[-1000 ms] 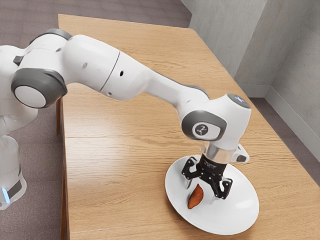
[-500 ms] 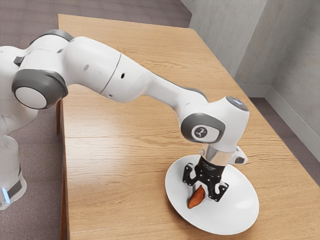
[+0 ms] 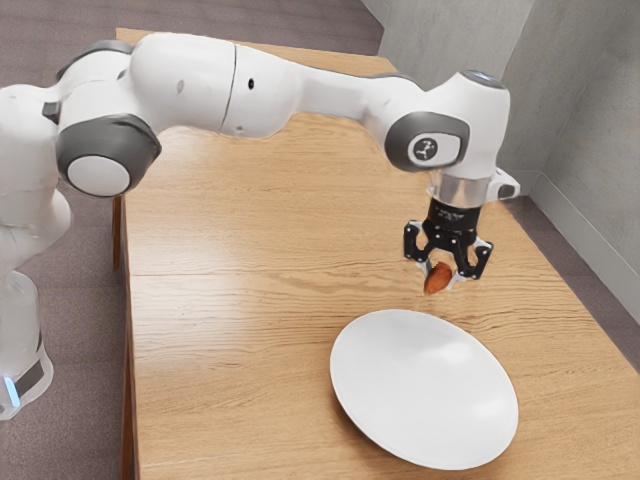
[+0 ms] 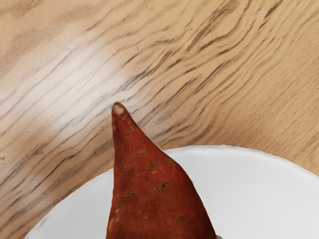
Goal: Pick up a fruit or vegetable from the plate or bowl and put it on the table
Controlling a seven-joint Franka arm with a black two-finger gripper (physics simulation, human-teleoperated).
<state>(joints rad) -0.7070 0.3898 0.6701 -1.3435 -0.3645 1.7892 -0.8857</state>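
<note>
My gripper (image 3: pixel 440 279) is raised above the table (image 3: pixel 240 330) in the exterior view, shut on a reddish-brown sweet potato (image 3: pixel 437 280) with one finger on each side of it. Below it lies the white plate (image 3: pixel 425 390), with nothing on it. Up close in the wrist view, the sweet potato (image 4: pixel 149 194) points its narrow tip away from the hand, with part of the white plate (image 4: pixel 239 174) and the wood table (image 4: pixel 164 64) beneath.
Bare wood surrounds the plate, widest toward the exterior view's left. A grey wall (image 3: pixel 590 150) stands beyond the table's edge at the exterior view's right.
The gripper closed on the sweet potato and lifted it off the plate. The hand has risen and shifted slightly to the exterior view's right.
</note>
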